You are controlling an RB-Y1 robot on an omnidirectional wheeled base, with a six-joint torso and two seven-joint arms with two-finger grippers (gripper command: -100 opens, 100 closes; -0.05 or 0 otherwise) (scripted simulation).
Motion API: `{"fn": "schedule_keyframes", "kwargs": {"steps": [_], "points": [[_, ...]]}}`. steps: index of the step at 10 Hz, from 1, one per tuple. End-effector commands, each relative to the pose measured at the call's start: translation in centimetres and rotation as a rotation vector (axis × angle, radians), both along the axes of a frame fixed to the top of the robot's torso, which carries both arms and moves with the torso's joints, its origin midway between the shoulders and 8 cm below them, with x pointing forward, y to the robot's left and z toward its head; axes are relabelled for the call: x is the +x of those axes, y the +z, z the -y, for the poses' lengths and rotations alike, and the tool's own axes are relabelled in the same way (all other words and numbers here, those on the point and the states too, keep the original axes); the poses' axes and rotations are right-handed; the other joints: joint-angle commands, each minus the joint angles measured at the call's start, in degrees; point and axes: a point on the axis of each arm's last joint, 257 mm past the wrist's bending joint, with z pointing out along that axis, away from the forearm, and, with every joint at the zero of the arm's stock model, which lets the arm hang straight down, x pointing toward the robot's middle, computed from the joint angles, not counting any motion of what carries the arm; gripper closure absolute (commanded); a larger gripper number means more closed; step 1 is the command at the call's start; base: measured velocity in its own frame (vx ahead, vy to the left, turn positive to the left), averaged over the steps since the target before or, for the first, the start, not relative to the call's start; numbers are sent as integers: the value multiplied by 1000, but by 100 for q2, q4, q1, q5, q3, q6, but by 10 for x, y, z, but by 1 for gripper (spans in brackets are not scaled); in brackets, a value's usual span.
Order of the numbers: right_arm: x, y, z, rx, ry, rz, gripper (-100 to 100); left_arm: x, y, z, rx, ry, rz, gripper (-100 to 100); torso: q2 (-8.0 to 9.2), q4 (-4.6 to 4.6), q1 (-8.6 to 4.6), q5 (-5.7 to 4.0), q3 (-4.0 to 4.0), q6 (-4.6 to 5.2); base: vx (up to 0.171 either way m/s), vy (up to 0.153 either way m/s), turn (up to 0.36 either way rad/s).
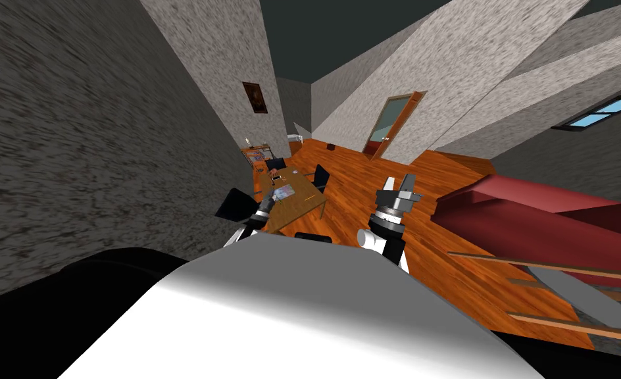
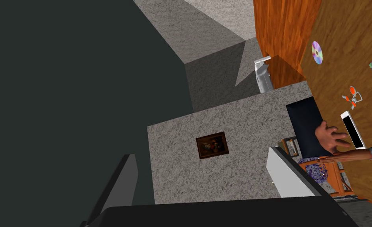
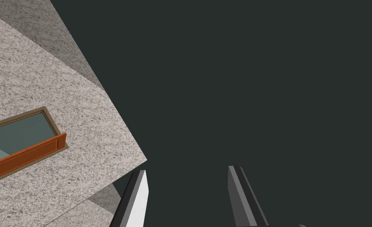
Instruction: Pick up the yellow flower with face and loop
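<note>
Flower not yet grasped: my left end effector (image 2: 201,153) and right end effector (image 3: 187,169) stand open, empty. An orange-white thing (image 2: 352,96) on the worktop (image 2: 339,31) may be it

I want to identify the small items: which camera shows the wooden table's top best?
The left wrist view: the table is near, with a disc, a small orange-and-white item and a phone distinct. The head view has it small and distant; the right wrist view looks away.

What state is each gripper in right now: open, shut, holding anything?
Left gripper: open, holding nothing.
Right gripper: open, holding nothing.
</note>
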Motion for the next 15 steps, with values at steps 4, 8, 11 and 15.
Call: {"fn": "schedule_keyframes", "kwargs": {"steps": [4,8,11,15], "points": [[0,0,0,0,0,0,0,-3,-67,-23,95,2,-208,-100,-14,-3,4,1,-8,0,-74,52,-104],[0,0,0,0,0,0,0,-8,-106,-39,151,9,-326,-100,-36,-7,-4,-1,-20,-2,-21,34,-76],[0,0,0,0,0,0,0,-13,-140,-55,200,20,-429,-100,-50,-10,-3,0,-28,0,19,34,-111],[0,0,0,0,0,0,0,-18,-171,-70,243,35,-521,-100,-63,-14,-4,0,-36,-2,45,33,-77]]}}
